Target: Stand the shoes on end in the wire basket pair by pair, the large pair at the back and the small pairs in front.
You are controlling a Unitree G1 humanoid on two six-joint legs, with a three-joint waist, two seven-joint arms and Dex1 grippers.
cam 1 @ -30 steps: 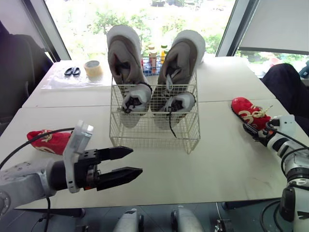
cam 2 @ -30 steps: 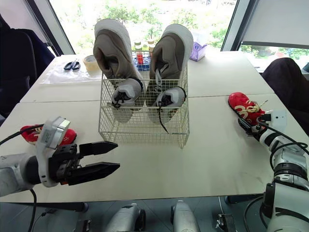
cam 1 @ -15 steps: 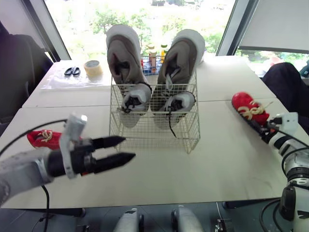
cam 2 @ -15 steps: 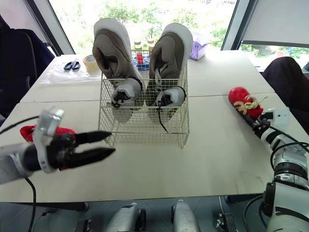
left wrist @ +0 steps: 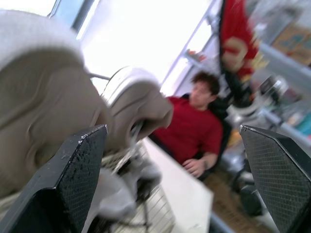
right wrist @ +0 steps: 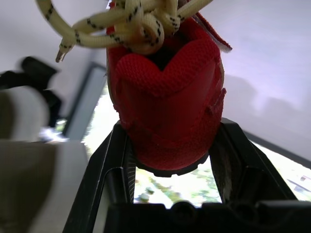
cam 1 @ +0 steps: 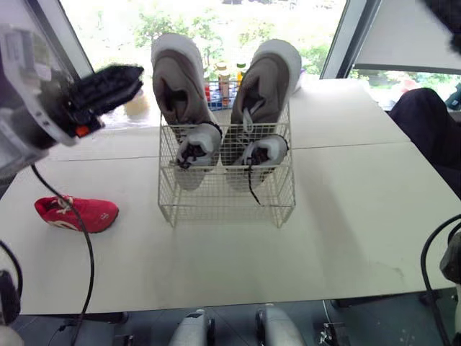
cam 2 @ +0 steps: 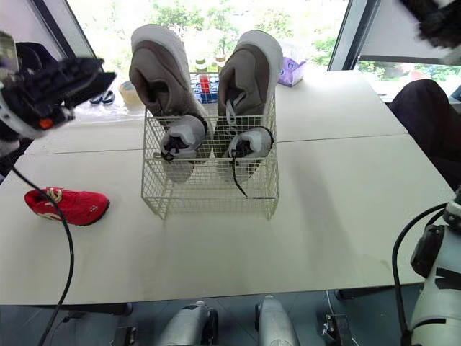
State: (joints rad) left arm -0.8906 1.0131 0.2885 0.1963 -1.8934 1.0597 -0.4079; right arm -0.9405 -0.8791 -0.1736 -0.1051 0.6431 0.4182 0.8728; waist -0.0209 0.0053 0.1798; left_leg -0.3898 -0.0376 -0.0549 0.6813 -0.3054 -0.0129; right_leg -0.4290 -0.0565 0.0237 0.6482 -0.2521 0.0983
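Observation:
A white wire basket stands mid-table. Two large tan shoes stand on end at its back, and two small grey shoes stand in front of them. One small red shoe lies on the table to the basket's left. My left gripper is raised high at the left, level with the tan shoes' tops, open and empty. The other red shoe, with yellow laces, is held between my right gripper's fingers. My right gripper is lifted to the far upper right.
Bottles in a blue crate stand behind the basket, with a purple pack to their right. A dark shape sits at the table's right edge. A person in a red shirt sits beyond the table.
My right gripper lifted the red shoe off the table's right side and rose high. My left gripper rose from low over the front of the table to high on the left.

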